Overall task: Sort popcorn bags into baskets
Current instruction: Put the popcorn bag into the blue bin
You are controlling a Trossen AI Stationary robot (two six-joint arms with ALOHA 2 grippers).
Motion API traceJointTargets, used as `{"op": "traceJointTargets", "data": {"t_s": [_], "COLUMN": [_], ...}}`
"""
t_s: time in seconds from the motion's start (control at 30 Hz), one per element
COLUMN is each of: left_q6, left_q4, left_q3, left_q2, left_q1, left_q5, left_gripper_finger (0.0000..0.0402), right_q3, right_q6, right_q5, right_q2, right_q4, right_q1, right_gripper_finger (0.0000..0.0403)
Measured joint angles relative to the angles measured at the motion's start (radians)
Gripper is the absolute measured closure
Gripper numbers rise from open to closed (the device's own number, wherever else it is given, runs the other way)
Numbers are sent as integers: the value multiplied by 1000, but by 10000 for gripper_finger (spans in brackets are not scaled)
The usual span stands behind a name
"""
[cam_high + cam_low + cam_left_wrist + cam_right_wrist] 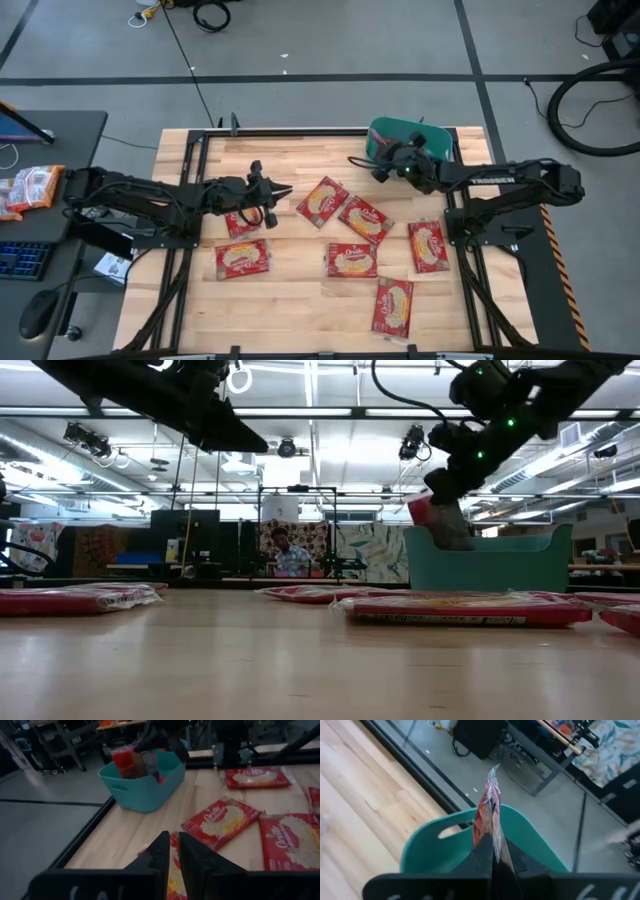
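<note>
from above, the right gripper hangs over the teal basket at the table's far edge, while the left gripper hovers near the table's middle, just beside a popcorn bag. six more bags (all flat) lie scattered on the wood.

at table height, the right gripper holds a red bag upright just above the basket's rim. a person sits in the room behind.

the left wrist view shows its fingers nearly closed, with nothing between them, above a bag; the basket stands beyond.

the right wrist view shows its fingers clamped on the held bag, edge-on over the basket.
</note>
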Motion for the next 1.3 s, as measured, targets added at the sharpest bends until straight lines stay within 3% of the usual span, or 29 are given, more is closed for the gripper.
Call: {"op": "traceJointTargets", "data": {"t_s": [0.3,0.67,1.03,1.3], "left_q6": [-25,-28,-48,-68], "left_q4": [-9,-12,-7,-6], "left_q3": [1,1,1,1], "left_q2": [1,1,1,1], "left_q1": [0,0,0,0], "left_q5": [-3,-4,-3,19], "left_gripper_finger": [358,358,358,358], "right_q3": [167,197,91,73], "right_q6": [197,591,586,432], "right_q5": [228,259,164,-30], "right_q2": [2,2,2,2], "right_q4": [-442,-854,-705,-518], "right_q1": [1,-72,-161,-161], "right_gripper_finger": [393,391,383,338]}}
